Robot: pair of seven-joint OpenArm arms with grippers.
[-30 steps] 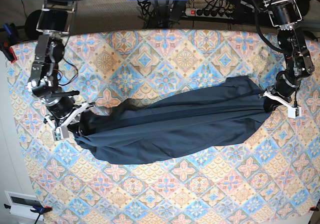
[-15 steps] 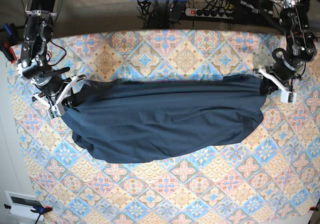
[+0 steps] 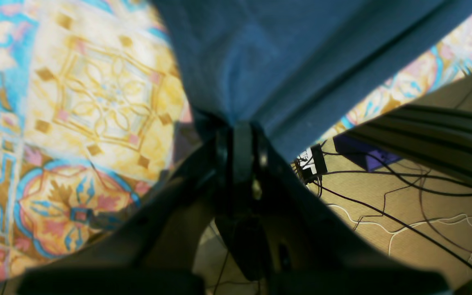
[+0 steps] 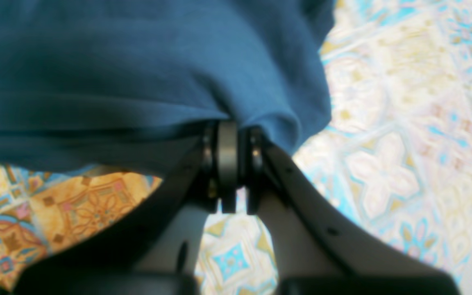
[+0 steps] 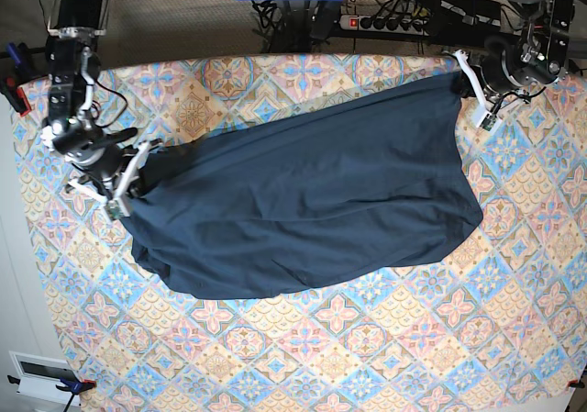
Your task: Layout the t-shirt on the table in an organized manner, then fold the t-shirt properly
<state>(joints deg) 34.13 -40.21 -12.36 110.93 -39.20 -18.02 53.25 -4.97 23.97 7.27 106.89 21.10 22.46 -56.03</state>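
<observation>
Two end effectors hold the t-shirt (image 5: 303, 201) by opposite corners, and the garment has changed shape since half a second ago. Then it lay as a wide band with a straight, level upper edge; now that edge runs on a slant, rising from the base view's left to its right. The left end effector (image 5: 461, 74), on that view's right, has gone up to the far edge of the bench (image 5: 367, 357), carrying its corner with it. The right end effector (image 5: 138, 169) has shifted only slightly. More of the cloth is spread open than a second ago, when it was stretched into a broad band with long folds.

The shirt is soft dark navy fabric, creased in long diagonal folds, its lower edge rounded and lying flat on the bench. The bench covering is a smooth printed cloth of pastel blue, pink and cream diamond tiles with floral centres.

Wrist views show what the base view cannot: the left end effector (image 3: 240, 131) is closed on a gathered point of cloth, its jaws pressed together. The right end effector (image 4: 230, 127) is likewise closed on a bunched fold of the shirt. The left wrist view also shows loose cables (image 3: 404, 205) on the floor beyond the bench edge.
</observation>
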